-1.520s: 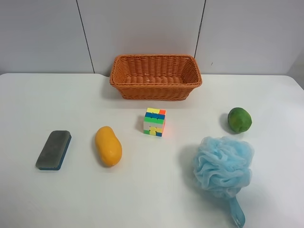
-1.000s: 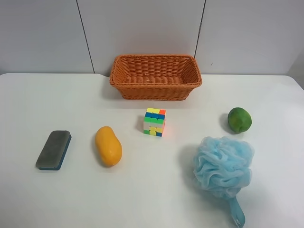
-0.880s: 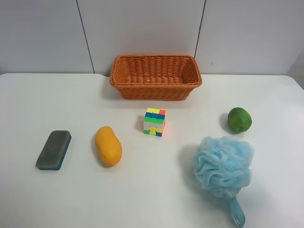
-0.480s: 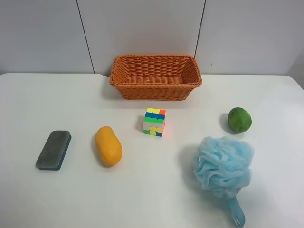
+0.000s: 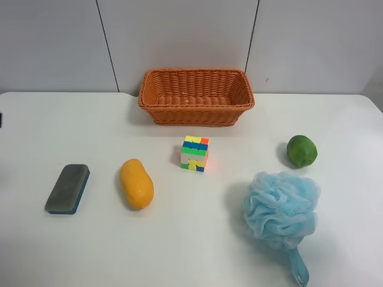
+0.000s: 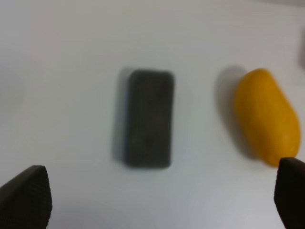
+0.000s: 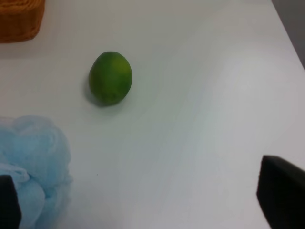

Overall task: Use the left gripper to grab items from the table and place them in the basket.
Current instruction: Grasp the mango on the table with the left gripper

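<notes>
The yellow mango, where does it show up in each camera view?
Exterior high: mango between the grey eraser and the cube.
Left wrist: mango beside the grey eraser.
Right wrist: not in view.
Shared landmark: the grey eraser, in both views holding the mango.

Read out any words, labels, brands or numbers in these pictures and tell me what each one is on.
No readable text in any view.
The cube shows only coloured squares.
The basket, mango, green fruit, eraser and blue bath puff show no markings.
</notes>
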`<act>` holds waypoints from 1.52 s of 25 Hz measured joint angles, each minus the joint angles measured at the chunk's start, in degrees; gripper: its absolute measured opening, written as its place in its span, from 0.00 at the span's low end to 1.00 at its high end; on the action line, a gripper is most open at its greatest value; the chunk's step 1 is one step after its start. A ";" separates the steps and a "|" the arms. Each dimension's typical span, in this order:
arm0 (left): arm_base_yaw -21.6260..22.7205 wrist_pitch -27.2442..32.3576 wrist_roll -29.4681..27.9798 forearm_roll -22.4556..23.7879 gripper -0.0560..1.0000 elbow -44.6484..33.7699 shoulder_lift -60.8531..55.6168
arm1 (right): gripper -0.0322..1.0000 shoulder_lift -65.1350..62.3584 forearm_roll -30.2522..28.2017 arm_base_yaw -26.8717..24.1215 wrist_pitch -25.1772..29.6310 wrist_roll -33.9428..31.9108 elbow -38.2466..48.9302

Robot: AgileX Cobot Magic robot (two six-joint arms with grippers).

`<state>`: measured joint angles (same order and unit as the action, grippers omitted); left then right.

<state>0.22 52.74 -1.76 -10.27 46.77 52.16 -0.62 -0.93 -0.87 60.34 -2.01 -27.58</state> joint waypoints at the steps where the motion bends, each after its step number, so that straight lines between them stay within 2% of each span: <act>1: -1.72 -2.50 -0.56 -0.49 0.92 0.00 1.92 | 0.99 0.00 0.00 0.00 0.00 0.00 0.00; 4: -7.62 -8.72 -3.55 -1.81 0.92 0.04 8.45 | 0.99 0.00 0.00 0.00 0.00 0.00 0.00; 8: -15.45 -13.36 -9.16 -2.21 0.92 0.17 16.81 | 0.99 0.00 0.00 0.00 0.00 0.00 0.00; 12: -21.28 -15.91 -14.17 -2.64 0.92 0.17 25.90 | 0.99 0.00 0.00 0.00 0.00 0.00 0.00; 15: -24.25 -18.85 -15.41 -4.29 0.92 0.22 31.96 | 0.99 0.00 0.00 0.00 0.00 0.00 0.00; 22: -27.74 -27.82 -15.37 -10.26 0.92 0.22 42.37 | 0.99 0.00 0.00 0.00 0.00 0.00 0.00; 29: -31.29 -34.48 -13.89 -15.05 0.92 0.22 47.48 | 0.99 0.00 0.00 0.00 0.00 0.00 0.00; 38: -32.00 -38.76 -12.43 -16.10 0.92 0.28 53.01 | 0.99 0.00 0.00 0.00 0.00 0.00 0.00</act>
<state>-31.79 13.98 -14.19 -26.37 47.05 105.16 -0.62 -0.93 -0.87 60.34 -2.01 -27.58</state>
